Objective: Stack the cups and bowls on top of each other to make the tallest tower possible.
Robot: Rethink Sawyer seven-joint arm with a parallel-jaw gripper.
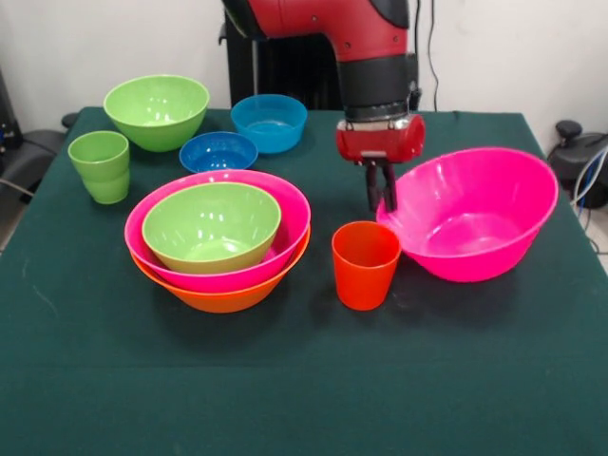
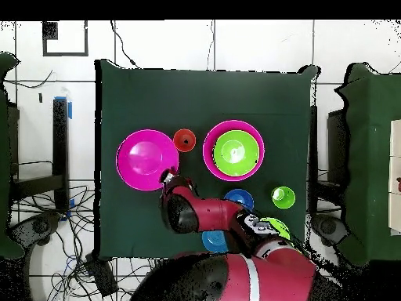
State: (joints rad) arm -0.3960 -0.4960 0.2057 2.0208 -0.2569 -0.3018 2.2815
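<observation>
Currently the end effector (image 1: 382, 193) pinches the near rim of the loose pink bowl (image 1: 475, 214), which sits tilted on the worktop (image 1: 304, 380), one side lifted, well apart from the tower (image 1: 218, 237). The tower is an orange bowl lowest, a pink one in it, a green one on top. The orange cup (image 1: 365, 264) stands just beside the tilted bowl, between it and the tower. The green cup (image 1: 100, 166), second green bowl (image 1: 157, 109), light blue bowl (image 1: 269, 122) and dark blue bowl (image 1: 218, 152) wait at the far side. Risks, as I judge them: a one-point rim grip may let the bowl swing or slip, and its low edge could knock the orange cup over in transit. No brands, labels or writing legible.
</observation>
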